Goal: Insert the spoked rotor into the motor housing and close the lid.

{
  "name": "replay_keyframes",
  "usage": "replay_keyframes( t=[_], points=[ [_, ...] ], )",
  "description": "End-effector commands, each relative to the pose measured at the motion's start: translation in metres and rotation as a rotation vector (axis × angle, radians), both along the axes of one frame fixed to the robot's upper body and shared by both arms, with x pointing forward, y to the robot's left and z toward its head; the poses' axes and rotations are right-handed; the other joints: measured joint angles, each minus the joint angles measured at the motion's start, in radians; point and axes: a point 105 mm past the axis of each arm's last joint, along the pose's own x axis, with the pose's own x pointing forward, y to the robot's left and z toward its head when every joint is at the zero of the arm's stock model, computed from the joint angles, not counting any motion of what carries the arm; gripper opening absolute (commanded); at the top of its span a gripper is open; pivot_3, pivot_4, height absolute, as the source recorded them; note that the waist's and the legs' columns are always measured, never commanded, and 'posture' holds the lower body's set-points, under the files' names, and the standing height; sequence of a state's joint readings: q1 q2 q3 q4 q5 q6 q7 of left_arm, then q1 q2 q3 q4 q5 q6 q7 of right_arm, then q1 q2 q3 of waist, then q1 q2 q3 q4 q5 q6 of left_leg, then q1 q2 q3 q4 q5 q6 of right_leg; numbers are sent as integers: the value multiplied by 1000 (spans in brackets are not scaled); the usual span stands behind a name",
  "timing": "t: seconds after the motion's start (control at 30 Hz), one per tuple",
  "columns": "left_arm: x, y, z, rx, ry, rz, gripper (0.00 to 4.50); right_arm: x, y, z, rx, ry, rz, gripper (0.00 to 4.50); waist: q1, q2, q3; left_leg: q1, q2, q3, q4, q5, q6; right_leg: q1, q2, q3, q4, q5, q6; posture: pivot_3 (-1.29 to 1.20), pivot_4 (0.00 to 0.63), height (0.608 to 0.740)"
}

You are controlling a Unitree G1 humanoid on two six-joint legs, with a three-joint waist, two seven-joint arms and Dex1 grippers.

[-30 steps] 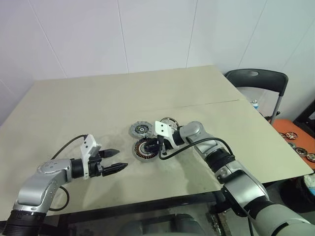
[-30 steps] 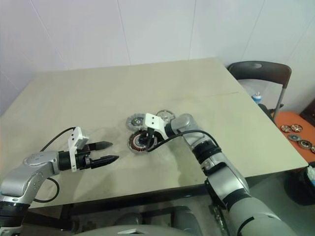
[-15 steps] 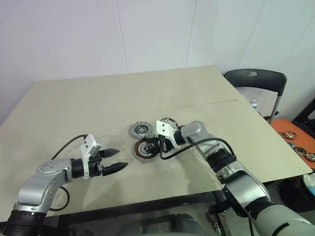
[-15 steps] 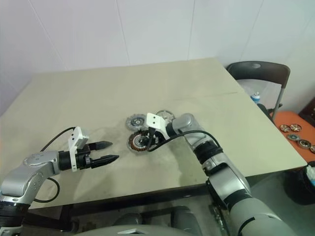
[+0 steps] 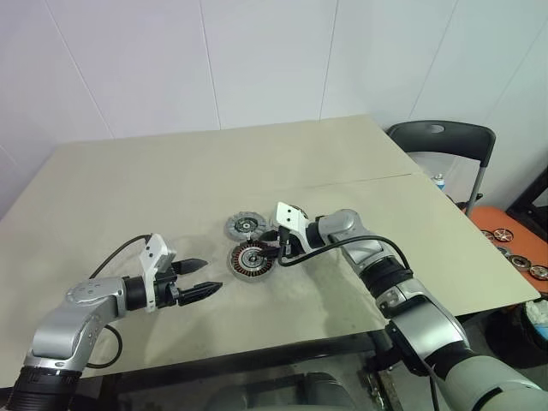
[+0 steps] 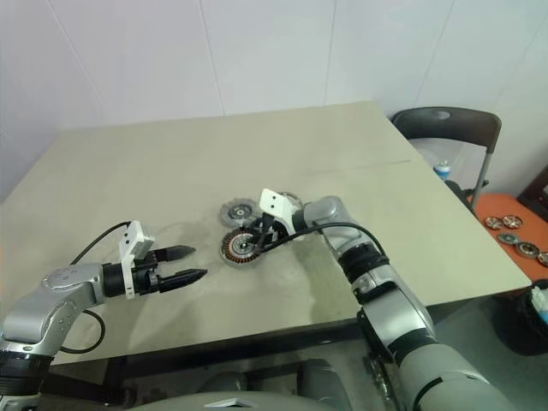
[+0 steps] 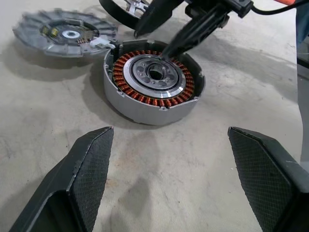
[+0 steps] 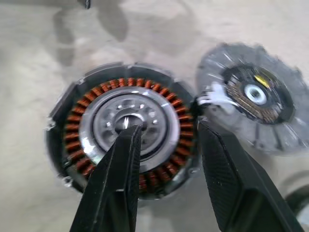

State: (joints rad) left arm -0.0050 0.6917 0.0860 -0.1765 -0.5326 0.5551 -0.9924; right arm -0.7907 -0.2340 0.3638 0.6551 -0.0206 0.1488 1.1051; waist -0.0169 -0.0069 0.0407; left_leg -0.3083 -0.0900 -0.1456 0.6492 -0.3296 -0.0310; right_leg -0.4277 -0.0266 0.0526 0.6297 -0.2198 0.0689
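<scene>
While the beige table (image 5: pixel 128 180) carries all the parts near its middle, the left gripper (image 5: pixel 199 279) hovers over the near left area with its fingers spread wide and nothing between them, well apart from the parts. Reaching in from the right, the right gripper (image 5: pixel 267 251) hangs just above the motor housing (image 5: pixel 250 259); its fingers stand partly apart and grip nothing, one tip over the pale metal centre, the other over the rim. Copper windings ring the housing, which lies flat and uncovered. Just behind it, nearly touching, lies the lid (image 5: pixel 243 227), flat on the table. Partly hidden behind the right gripper is the spoked rotor (image 6: pixel 289 200).
</scene>
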Motion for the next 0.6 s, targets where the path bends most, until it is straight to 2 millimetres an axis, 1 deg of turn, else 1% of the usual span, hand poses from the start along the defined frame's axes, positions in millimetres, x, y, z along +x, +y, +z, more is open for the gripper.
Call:
replay_keyframes(
  t=[0.03, 0.1, 0.2, 0.33, 0.6],
  points=[
    [2, 1, 9, -8, -43, 6, 4030, 1, 11, 13, 42, -49, 12, 1938, 0, 0, 0, 0, 0, 0, 0, 0, 0, 0, 0, 0, 0, 0, 0, 0, 0, 740],
    [2, 2, 9, -8, -42, 9, 4030, -2, 12, 9, 38, -49, 15, 1938, 0, 0, 0, 0, 0, 0, -1, 0, 0, 0, 0, 0, 0, 0, 0, 0, 0, 740],
    [2, 3, 9, -7, -41, 13, 4030, -4, 12, 9, 45, -44, 11, 1938, 1, 0, 0, 0, 0, 1, 0, 0, 0, 0, 0, 0, -1, 0, 0, 0, 0, 740],
    [1, 3, 8, -5, -38, 13, 4030, -1, 10, 7, 37, -59, -13, 1938, 0, 0, 0, 0, 0, 1, 0, 0, 0, 0, 0, 0, 0, 0, 0, 0, 0, 740],
    [5, 3, 10, -11, -45, 25, 4030, 0, 20, 10, 55, -72, -17, 1938, -1, 0, 0, 0, 0, 1, -1, 0, 0, 0, 0, 1, 0, 0, 0, 0, 0, 740]
  ],
)
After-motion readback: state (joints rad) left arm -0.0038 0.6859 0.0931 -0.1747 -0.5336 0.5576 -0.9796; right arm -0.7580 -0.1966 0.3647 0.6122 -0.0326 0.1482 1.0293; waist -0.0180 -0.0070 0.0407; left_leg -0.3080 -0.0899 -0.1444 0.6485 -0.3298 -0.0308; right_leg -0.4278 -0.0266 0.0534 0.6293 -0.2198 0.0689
